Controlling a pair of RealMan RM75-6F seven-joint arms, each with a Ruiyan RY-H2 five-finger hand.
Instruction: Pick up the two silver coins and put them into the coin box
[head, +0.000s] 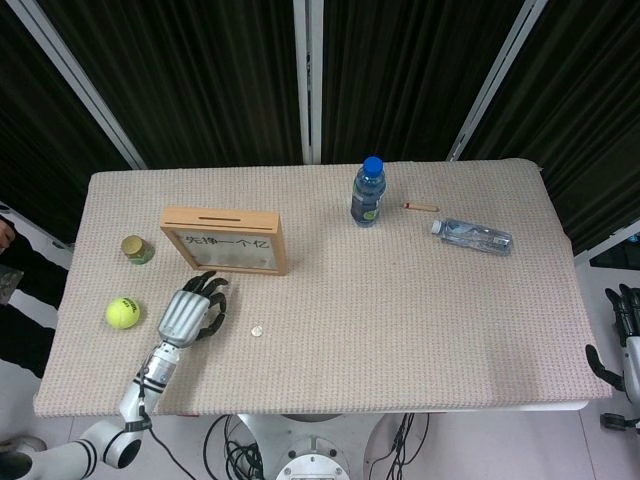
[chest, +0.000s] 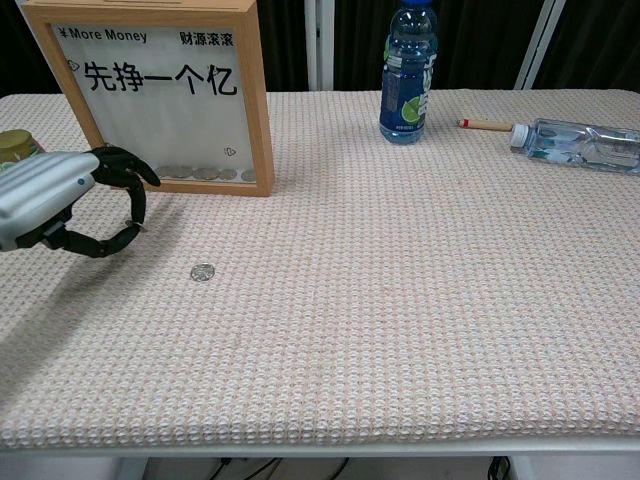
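Note:
The wooden coin box stands upright at the left of the table, its slot on the top edge; in the chest view the coin box shows several coins at its bottom. One silver coin lies flat on the mat in front of it, also seen in the chest view as the coin. My left hand hovers left of that coin, just before the box. In the chest view the left hand has thumb and a finger closed into a ring, with a small pale glint pinched at the tips, apparently the other coin. My right hand hangs off the table's right edge, fingers apart, holding nothing.
A blue-capped bottle stands behind the middle of the table, and a clear bottle lies on its side to the right with a small stick near it. A tennis ball and a small jar sit at the far left.

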